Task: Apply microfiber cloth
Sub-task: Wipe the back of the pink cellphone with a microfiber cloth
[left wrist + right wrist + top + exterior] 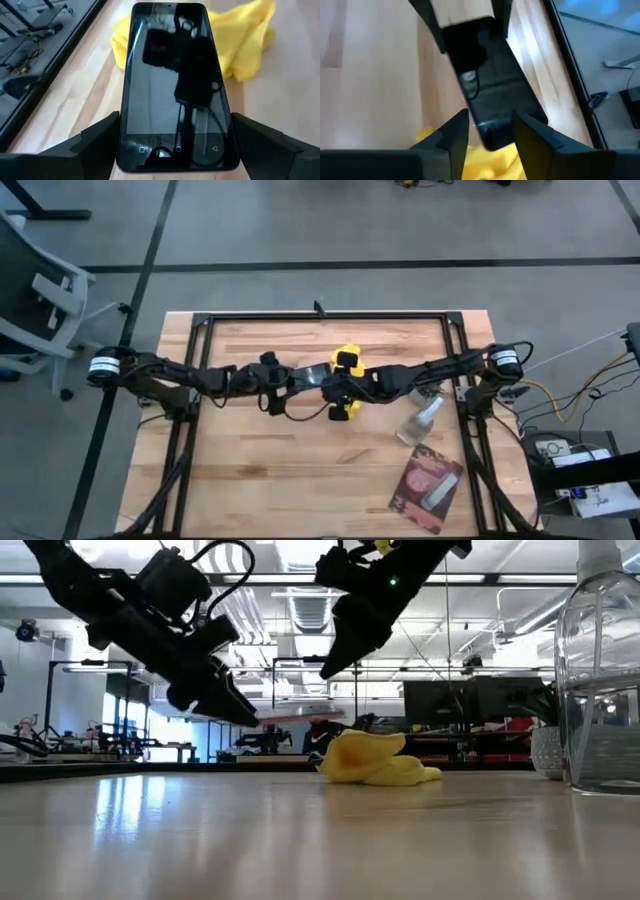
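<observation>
Left gripper (175, 150) pinches a phone (175, 85) above the microfiber cloth (245, 47), right gripper (490, 132) spread just over both.

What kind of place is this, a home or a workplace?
Most likely a robotics lab or workshop, not a home. Beyond the wooden table the low view shows an open hall with ceiling strip lights and benches carrying monitors. An office chair and loose cables stand beside the table.

Both grippers meet mid-table over microfiber cloth (346, 361); finger state unclear.
</observation>
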You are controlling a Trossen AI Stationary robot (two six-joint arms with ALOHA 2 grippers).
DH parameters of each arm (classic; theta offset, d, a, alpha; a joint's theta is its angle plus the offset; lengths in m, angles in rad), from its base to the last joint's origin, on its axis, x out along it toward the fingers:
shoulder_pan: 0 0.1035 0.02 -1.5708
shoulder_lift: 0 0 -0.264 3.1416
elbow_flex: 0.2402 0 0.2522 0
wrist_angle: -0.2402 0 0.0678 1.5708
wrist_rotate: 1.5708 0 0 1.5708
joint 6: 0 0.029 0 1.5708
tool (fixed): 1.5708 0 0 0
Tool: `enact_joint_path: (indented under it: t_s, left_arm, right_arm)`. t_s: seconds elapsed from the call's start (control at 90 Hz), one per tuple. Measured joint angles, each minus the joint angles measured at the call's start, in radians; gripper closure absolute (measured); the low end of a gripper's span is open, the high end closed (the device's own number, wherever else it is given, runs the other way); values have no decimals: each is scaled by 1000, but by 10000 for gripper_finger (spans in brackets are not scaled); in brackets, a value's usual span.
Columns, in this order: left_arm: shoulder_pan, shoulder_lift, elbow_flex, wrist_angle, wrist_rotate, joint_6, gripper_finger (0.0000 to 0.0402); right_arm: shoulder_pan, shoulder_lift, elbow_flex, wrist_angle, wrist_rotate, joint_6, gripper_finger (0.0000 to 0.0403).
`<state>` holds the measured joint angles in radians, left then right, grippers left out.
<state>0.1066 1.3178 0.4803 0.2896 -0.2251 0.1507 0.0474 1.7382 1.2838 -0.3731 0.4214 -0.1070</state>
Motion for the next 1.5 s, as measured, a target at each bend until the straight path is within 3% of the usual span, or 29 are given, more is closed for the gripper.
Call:
enact_joint_path:
  t_s: [0.211, 0.689, 0.922, 1.256, 1.5]
  left_arm:
    - [0, 0, 10, -25, 111, -3, 80]
    - [0, 0, 9, -29, 117, -11, 79]
    - [-2, 0, 8, -29, 150, -18, 80]
    - [-2, 0, 7, -28, 152, -22, 79]
    - [-13, 0, 7, -28, 152, -29, 80]
  right_arm:
    - [0, -2, 59, -52, -19, -59, 272]
    - [-5, -2, 85, -122, -143, 45, 69]
    - [-27, 12, 84, -123, -194, 72, 12]
    - [-36, 45, 84, -123, -199, -33, 11]
    - [-65, 88, 83, -127, -269, -53, 11]
